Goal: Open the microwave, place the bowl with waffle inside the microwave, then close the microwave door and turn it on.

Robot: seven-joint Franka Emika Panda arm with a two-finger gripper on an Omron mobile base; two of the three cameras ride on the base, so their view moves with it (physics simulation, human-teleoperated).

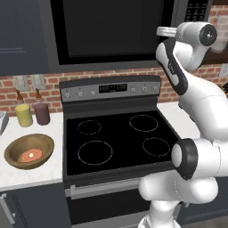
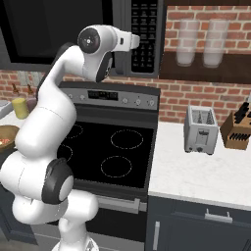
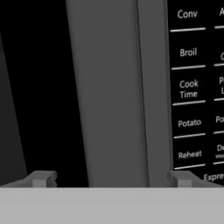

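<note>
Up close, your pincer [image 3: 109, 178] stands wide at the shut microwave door [image 3: 111, 87], keypad [image 3: 197, 87] just right, bowl [image 1: 29, 150] with waffle [image 1: 31, 155] near the bench's [image 1: 31, 176] front edge.

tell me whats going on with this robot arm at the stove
The white arm is raised to the microwave above the stove, its open claw right up against the microwave door, straddling the grey vertical strip beside the keypad. The door looks shut and the claw holds nothing. The bowl with the waffle in it sits on the counter left of the stove, near two jars.
</note>
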